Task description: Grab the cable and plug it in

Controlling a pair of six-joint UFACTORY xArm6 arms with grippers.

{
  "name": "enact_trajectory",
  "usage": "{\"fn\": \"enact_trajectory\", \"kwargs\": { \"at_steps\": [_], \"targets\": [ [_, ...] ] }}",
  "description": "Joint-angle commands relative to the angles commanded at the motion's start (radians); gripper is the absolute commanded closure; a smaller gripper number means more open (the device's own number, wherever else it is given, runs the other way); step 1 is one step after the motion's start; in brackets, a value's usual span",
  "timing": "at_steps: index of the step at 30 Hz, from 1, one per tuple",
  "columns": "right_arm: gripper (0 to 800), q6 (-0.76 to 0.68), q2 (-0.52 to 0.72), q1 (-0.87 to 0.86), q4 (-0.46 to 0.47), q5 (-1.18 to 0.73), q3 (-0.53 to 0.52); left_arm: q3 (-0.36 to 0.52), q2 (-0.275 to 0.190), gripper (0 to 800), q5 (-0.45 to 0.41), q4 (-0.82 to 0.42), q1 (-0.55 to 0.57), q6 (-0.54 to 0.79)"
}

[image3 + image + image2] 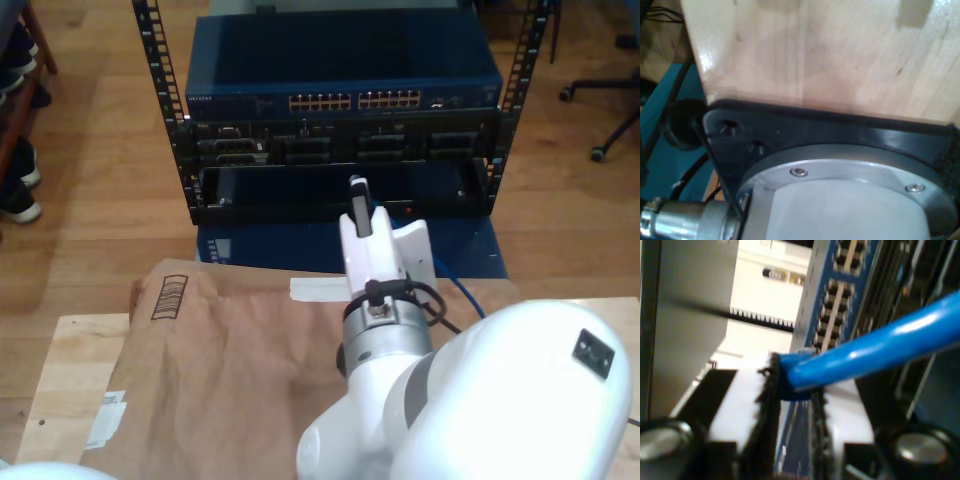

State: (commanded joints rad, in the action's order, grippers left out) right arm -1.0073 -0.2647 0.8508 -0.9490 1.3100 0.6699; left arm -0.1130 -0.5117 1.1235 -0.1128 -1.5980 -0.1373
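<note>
The black open-frame equipment rack stands on the wooden floor beyond the tabletop and carries a blue network switch with rows of ports. A sheet of brown paper covers most of the tabletop. In the exterior view, a white arm reaches from the tabletop toward the rack.

My second gripper has its jaws closed on the thin bright blue ethernet cable, near its end, close in front of the switch ports.

My first wrist view faces a black base plate on pale wood; I cannot tell the state of the first jaws.
</note>
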Motion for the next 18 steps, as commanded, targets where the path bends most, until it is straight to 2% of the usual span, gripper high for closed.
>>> {"fn": "enact_trajectory", "kwargs": {
  "at_steps": [4,7,10,18],
  "targets": [
    [800,-0.014,-0.011,-0.071,0.002,-0.006,0.005,0.0,0.0,2,0.0,0.0,0.0,0.0],
    [800,-0.087,-0.009,-0.074,0.025,-0.011,0.005,0.0,0.0,2,-0.002,0.0,0.0,0.0],
    [800,-0.092,-0.009,-0.083,0.074,-0.012,0.009,0.0,0.0,2,0.0,0.0,0.002,0.0],
    [800,-0.095,-0.051,-0.103,0.078,-0.002,0.071,0.0,0.0,2,-0.002,0.0,0.0,0.0]
  ]
}}
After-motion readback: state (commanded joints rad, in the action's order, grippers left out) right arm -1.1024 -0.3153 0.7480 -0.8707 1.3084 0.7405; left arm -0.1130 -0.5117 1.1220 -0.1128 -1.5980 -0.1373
